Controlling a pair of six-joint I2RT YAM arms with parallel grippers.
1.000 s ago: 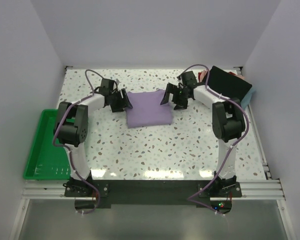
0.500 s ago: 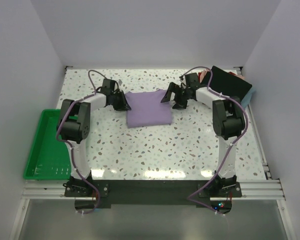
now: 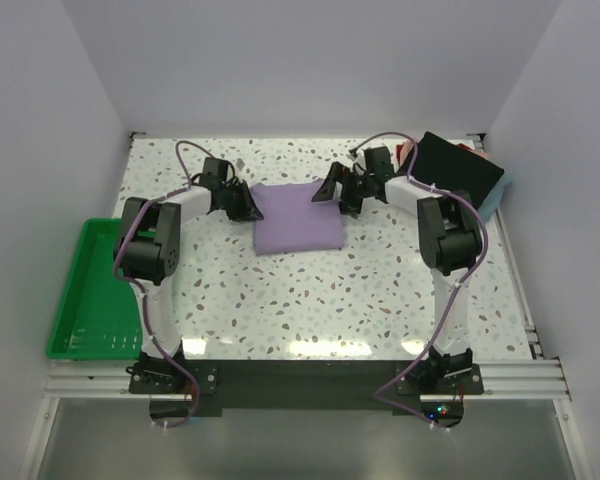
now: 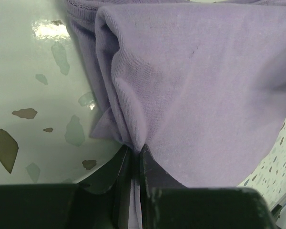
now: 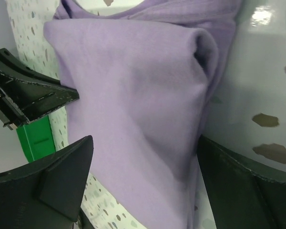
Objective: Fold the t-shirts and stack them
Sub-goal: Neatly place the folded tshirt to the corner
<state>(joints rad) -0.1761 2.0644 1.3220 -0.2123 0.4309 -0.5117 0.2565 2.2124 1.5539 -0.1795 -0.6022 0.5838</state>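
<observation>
The lavender t-shirt lies folded into a rectangle at the middle back of the table. My left gripper is at its left edge, shut on a pinched fold of the purple cloth, which bunches into the closed fingertips. My right gripper is at the shirt's right back corner and stands open. Its two fingers straddle the shirt's folded edge without pinching it. Folded black, red and light blue t-shirts are piled at the back right corner.
A green plastic tray sits off the table's left edge. White walls close in the back and both sides. The left gripper's fingers show across the shirt in the right wrist view.
My left gripper has closed on the shirt's left edge. My right gripper has slid left and back onto the shirt's right corner, staying open.
</observation>
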